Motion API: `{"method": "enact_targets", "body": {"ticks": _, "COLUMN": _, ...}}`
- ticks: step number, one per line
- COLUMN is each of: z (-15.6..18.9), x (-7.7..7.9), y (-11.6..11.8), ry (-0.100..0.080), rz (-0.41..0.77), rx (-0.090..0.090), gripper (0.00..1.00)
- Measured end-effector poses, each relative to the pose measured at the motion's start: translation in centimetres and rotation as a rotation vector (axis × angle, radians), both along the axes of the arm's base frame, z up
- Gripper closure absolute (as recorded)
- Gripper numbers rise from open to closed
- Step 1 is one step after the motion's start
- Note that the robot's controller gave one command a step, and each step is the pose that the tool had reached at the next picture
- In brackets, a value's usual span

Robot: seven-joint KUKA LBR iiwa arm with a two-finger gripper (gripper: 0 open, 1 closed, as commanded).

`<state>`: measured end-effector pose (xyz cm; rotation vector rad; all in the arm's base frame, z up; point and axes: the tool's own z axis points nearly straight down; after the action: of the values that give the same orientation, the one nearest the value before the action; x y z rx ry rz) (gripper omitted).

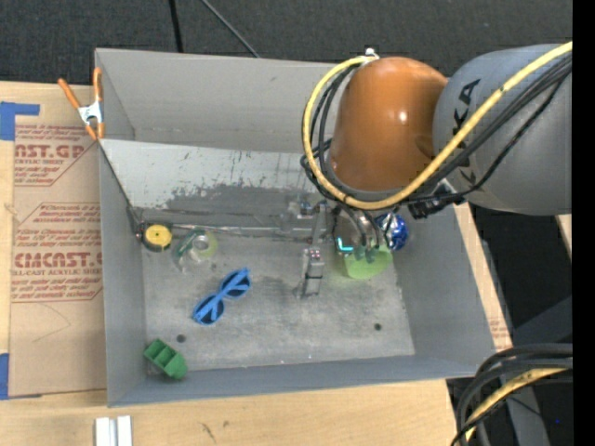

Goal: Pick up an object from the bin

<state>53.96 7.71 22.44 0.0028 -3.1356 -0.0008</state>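
My gripper (pixel 332 260) hangs below the arm's orange cover, right of the bin's middle, low over the floor. It looks open, with one metal finger (pixel 313 272) on the left and the other partly hidden under the cover. A light green round thing (pixel 365 264) lies just right of the fingers, touching or nearly touching the right one. Behind it a small blue thing (pixel 398 233) peeks out by the bin's right wall. Nothing shows between the fingers.
A pair of blue toy glasses (pixel 223 296) lies left of the gripper. Further left are a clear round thing (pixel 197 246) and a small yellow disc (pixel 157 238). A green block (pixel 165 360) sits in the near left corner.
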Motion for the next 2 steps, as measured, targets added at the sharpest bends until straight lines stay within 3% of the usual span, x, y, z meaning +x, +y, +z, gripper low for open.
{"method": "enact_targets", "body": {"ticks": 1, "z": -10.9, "x": 2.3, "y": 4.7, "ry": -0.002, "rz": 0.198, "rx": 0.001, "gripper": 0.00}}
{"method": "enact_targets", "body": {"ticks": 2, "z": -15.6, "x": -1.0, "y": 8.1, "ry": -0.004, "rz": 0.496, "rx": 0.003, "gripper": 0.00}}
